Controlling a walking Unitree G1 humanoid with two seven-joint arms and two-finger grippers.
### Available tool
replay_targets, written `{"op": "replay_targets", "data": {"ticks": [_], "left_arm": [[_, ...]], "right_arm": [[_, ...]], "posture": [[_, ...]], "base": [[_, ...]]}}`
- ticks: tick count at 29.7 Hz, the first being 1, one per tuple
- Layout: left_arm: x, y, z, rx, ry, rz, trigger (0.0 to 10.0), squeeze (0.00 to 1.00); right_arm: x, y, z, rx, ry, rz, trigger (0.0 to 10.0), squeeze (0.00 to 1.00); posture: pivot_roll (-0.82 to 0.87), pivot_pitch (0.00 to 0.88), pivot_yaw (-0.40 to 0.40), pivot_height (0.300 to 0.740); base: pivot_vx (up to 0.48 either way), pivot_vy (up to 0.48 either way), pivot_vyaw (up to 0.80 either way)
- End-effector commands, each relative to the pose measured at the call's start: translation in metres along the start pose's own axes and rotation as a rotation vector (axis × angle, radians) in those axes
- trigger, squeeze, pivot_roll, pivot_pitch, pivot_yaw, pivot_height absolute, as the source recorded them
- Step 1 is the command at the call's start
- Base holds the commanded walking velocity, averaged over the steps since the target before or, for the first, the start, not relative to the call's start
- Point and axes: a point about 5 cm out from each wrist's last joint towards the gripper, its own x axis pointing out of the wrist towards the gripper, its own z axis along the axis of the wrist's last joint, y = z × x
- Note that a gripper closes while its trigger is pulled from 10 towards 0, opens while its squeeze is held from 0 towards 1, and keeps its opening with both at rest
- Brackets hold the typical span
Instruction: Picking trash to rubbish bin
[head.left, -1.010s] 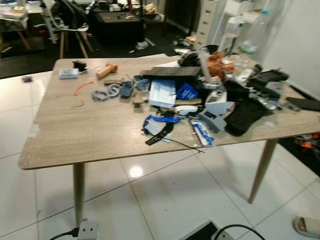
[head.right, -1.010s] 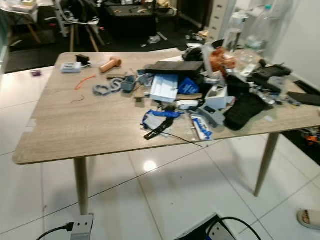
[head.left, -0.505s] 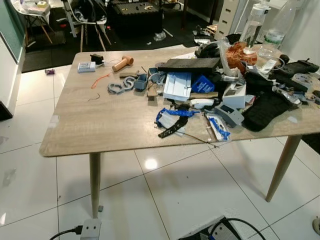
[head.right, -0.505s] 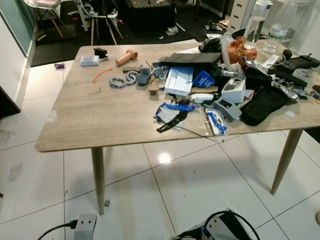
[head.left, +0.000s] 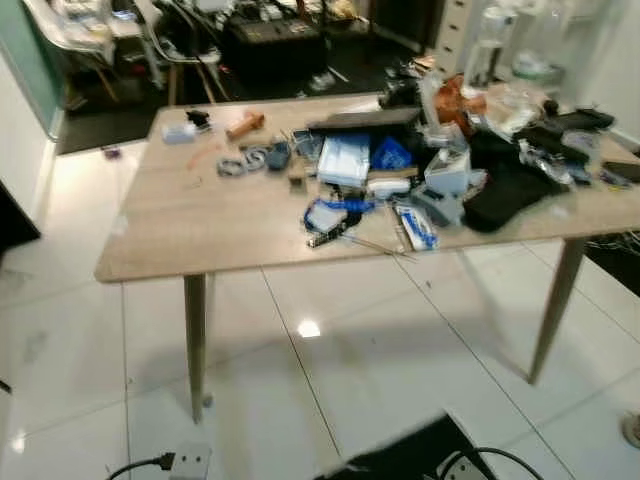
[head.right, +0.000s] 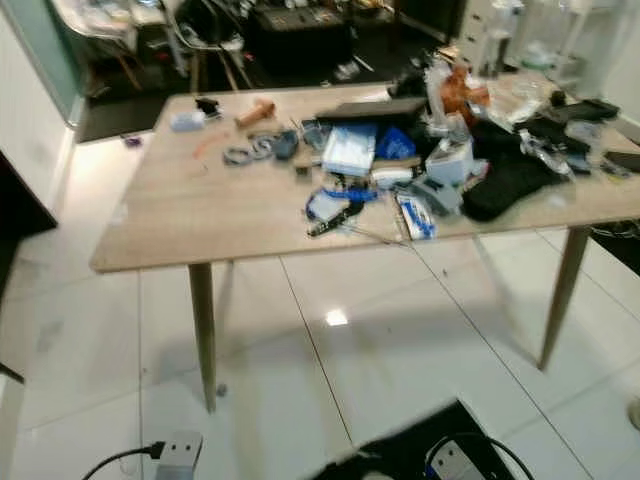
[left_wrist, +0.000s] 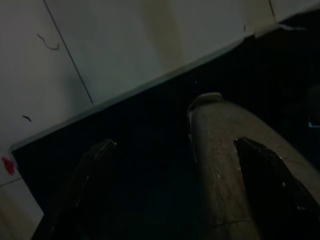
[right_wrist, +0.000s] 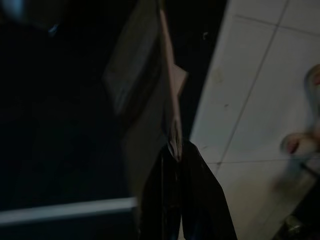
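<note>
Backed off since half a second ago: whole head view has shifted, table sits farther up the frame, more floor tile showing, so the camera moved, not the clutter. Views blurred, robot likely walking.

Nearest: part of the robot's own left arm, dark mat or base with cable beside it.

Right gripper, wrist view, dark: fingers pressed together on a thin pale sheet, likely a card or paper scrap, which sticks out past the tips over the dark mat. A person's foot in a sandal on the floor nearby.

Left gripper, wrist view, very dark: fingers spread wide, nothing between them; a rounded grey form behind them, cannot identify.

Table: near edge mostly bare at the left corner. Toward the near edge, middle: blue-and-white wrapper, blue strap tangle. Right side: black fabric. Far edge: white box, orange bag, bottles.

No rubbish bin located in these views.

Judgement: step in hand is carrying the held scrap to the bin. Keep the pinch firm, since a thin sheet slips easily; turn slowly to find the bin; release over its mouth only.
</note>
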Motion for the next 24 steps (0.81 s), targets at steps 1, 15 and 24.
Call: {"op": "replay_targets", "data": {"ticks": [1, 15, 24], "left_arm": [[-0.0027, 0.0023, -0.0170, 0.017, 0.070, -0.002, 10.0, 0.00], [-0.0017, -0.0002, -0.0130, 0.034, 0.062, -0.015, 10.0, 0.00], [-0.0019, 0.0004, -0.0134, 0.033, 0.064, -0.015, 10.0, 0.00]], "right_arm": [[0.0002, 0.0036, 0.0015, 0.001, -0.006, 0.010, 10.0, 0.00], [0.0003, 0.0043, 0.0022, 0.000, -0.006, 0.015, 10.0, 0.00], [0.0004, 0.0056, 0.0060, 0.007, -0.015, 0.022, 10.0, 0.00]], "posture": [[-0.08, 0.072, 0.022, 0.740], [-0.09, 0.055, 0.017, 0.740], [-0.08, 0.060, 0.018, 0.740]], "base": [[-0.300, 0.000, 0.00], [-0.297, 0.000, 0.00], [-0.298, 0.000, 0.00]]}}
